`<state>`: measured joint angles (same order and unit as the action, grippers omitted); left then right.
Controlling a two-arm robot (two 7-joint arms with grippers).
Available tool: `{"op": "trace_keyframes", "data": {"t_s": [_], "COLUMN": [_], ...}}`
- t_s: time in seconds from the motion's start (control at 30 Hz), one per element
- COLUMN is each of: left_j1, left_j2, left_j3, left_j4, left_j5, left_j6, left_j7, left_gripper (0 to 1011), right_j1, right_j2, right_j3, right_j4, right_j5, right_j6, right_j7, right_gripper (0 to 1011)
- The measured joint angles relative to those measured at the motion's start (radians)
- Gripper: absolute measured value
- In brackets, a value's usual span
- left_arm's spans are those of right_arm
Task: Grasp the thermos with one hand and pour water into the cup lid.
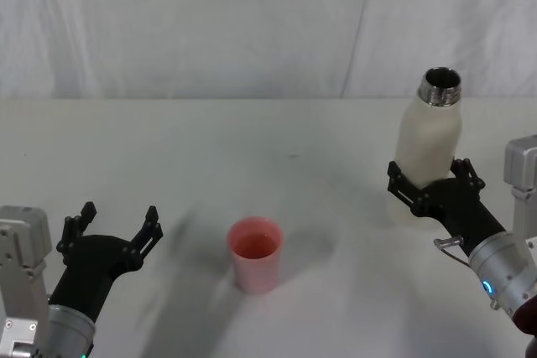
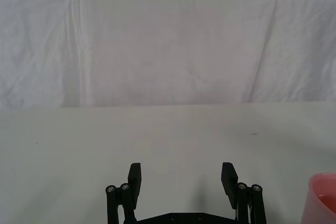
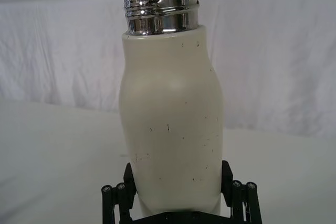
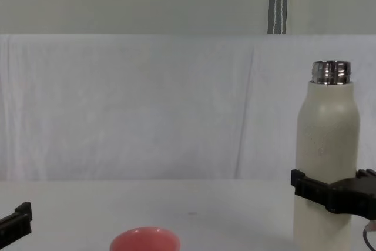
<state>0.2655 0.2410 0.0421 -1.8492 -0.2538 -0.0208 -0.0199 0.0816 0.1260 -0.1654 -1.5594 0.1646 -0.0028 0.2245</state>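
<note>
The right gripper (image 1: 430,184), black and angular on a grey-metal wrist, is clamping the tall cream-white matte thermos (image 1: 428,148) low on its body; the jaws are pinching the bottle from either side, one jaw on each flank, as the right wrist view confirms (image 3: 176,184). The thermos is standing upright between the jaws, its shiny threaded steel neck (image 3: 160,8) open and pointing up, base apparently at or just above the white counter (image 1: 252,148). A low grip likely left the neck free to swing over for pouring.

The small salmon-pink cup lid (image 1: 254,253) is sitting upright on the counter, well apart from the right jaws and off toward the left arm. No water stream is visible; pouring is judged already done.

The left gripper (image 1: 109,232) is hovering near the cup lid with jaws spread, holding nothing (image 2: 182,179). It seems to be idling beside the cup lid, perhaps to steady it.
</note>
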Motion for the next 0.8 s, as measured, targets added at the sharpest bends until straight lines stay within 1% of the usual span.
{"op": "trace_keyframes", "data": {"t_s": [0.13, 0.3, 0.53, 0.7, 0.8], "left_j1": [0.0, 0.0, 0.0, 0.0, 0.0], "left_j2": [0.0, 0.0, 0.0, 0.0, 0.0], "left_j3": [0.0, 0.0, 0.0, 0.0, 0.0], "left_j4": [0.0, 0.0, 0.0, 0.0, 0.0], "left_j5": [0.0, 0.0, 0.0, 0.0, 0.0], "left_j6": [0.0, 0.0, 0.0, 0.0, 0.0], "left_j7": [0.0, 0.0, 0.0, 0.0, 0.0], "left_gripper": [1001, 1001, 1001, 1001, 1001], "right_j1": [0.007, 0.018, 0.037, 0.06, 0.066], "right_j2": [0.009, 0.018, 0.025, 0.026, 0.025], "right_j3": [-0.008, -0.018, -0.027, -0.029, -0.029], "right_j4": [0.003, 0.013, 0.042, 0.08, 0.09], "right_j5": [0.01, 0.014, 0.017, 0.021, 0.022], "right_j6": [0.018, 0.027, 0.026, 0.017, 0.013], "right_j7": [0.002, 0.002, -0.003, -0.009, -0.011], "right_gripper": [960, 960, 960, 960, 960]}}
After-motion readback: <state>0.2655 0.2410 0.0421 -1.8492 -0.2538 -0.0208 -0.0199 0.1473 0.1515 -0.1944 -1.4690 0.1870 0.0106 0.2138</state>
